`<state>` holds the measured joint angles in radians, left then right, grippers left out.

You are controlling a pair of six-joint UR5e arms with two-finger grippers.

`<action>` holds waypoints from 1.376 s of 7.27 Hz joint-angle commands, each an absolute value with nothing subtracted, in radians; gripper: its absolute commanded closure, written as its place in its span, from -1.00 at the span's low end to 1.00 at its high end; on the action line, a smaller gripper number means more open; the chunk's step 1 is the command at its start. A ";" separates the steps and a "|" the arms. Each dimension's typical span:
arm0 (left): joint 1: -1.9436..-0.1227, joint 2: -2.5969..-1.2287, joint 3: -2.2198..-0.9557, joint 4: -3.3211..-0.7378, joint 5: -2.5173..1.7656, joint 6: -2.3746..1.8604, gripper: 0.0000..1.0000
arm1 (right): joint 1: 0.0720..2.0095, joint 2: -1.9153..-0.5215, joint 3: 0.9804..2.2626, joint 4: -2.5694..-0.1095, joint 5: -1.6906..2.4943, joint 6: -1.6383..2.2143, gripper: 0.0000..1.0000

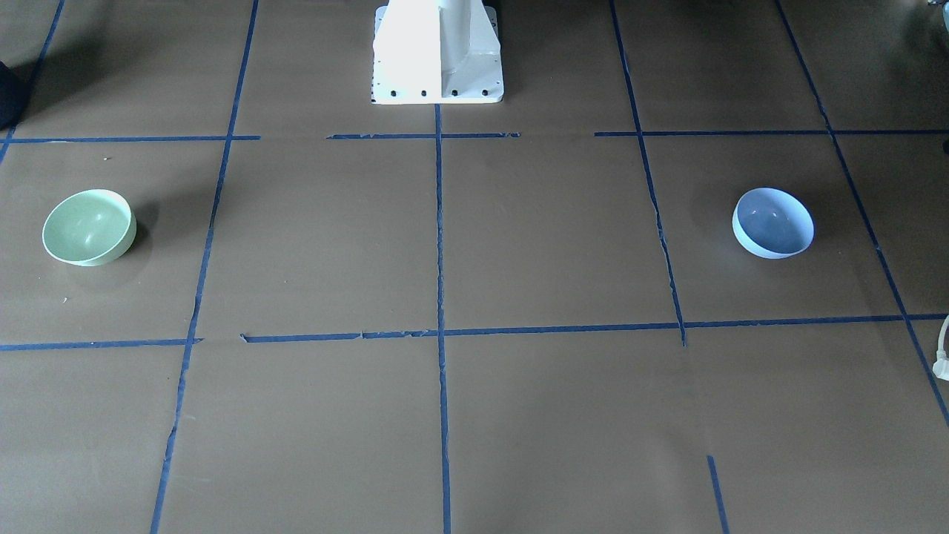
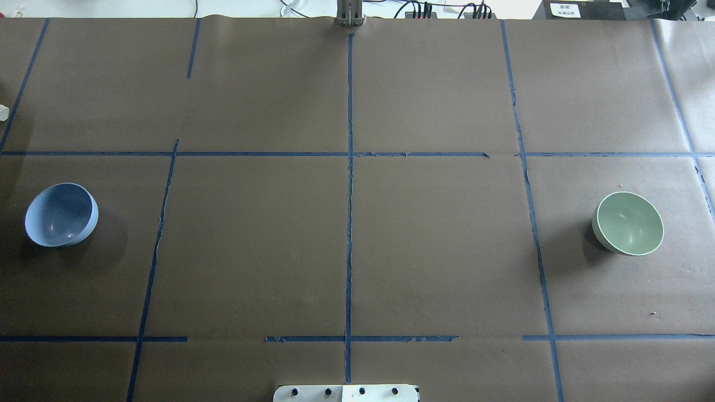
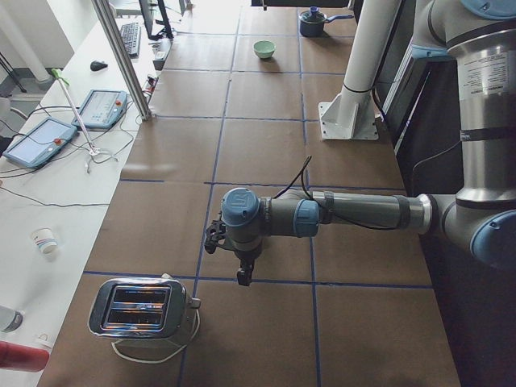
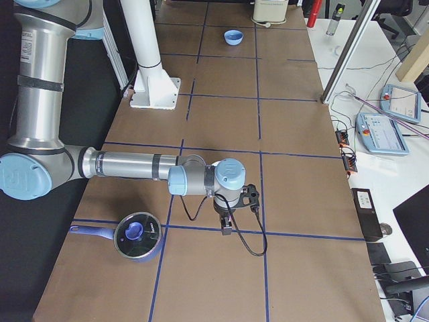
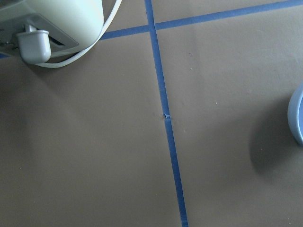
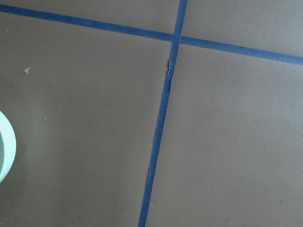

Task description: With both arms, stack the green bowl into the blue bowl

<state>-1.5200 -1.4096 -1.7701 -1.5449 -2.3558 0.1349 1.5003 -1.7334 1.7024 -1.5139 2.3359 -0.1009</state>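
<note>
Start step, nothing grasped: green bowl (image 2: 630, 223) at 3 o'clock and blue bowl (image 2: 60, 215) at 9 o'clock of the tabletop (image 2: 447, 251), well apart; whether left gripper (image 3: 242, 272) or right gripper (image 4: 226, 225) is spread I cannot tell from the side views; next, probably, the right gripper reaches for the green rim.

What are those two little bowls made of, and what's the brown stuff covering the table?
The green bowl and the blue bowl look like glazed ceramic or hard plastic: smooth, glossy, with light glints inside; I cannot tell which. The table cover looks like matte brown paper, faintly creased, gridded with blue tape.
</note>
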 commanded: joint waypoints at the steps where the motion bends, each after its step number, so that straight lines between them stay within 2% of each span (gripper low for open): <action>1: -1.520 -1.507 -1.744 -1.568 -2.356 0.133 -1.00 | 1.500 -1.733 1.701 -1.514 2.338 -0.095 -1.00; 4: -1.516 -1.552 -1.750 -1.630 -2.358 0.102 -1.00 | 1.500 -1.733 1.703 -1.500 2.336 -0.091 -1.00; 6: -1.433 -1.551 -1.741 -1.702 -2.355 -0.134 -1.00 | 1.500 -1.733 1.700 -1.494 2.336 -0.089 -1.00; 8: -1.317 -1.533 -1.726 -1.867 -2.349 -0.457 -1.00 | 1.500 -1.733 1.698 -1.494 2.336 -0.089 -1.00; 10: -1.142 -1.523 -1.633 -2.136 -2.210 -0.733 -1.00 | 1.499 -1.733 1.694 -1.494 2.338 -0.089 -1.00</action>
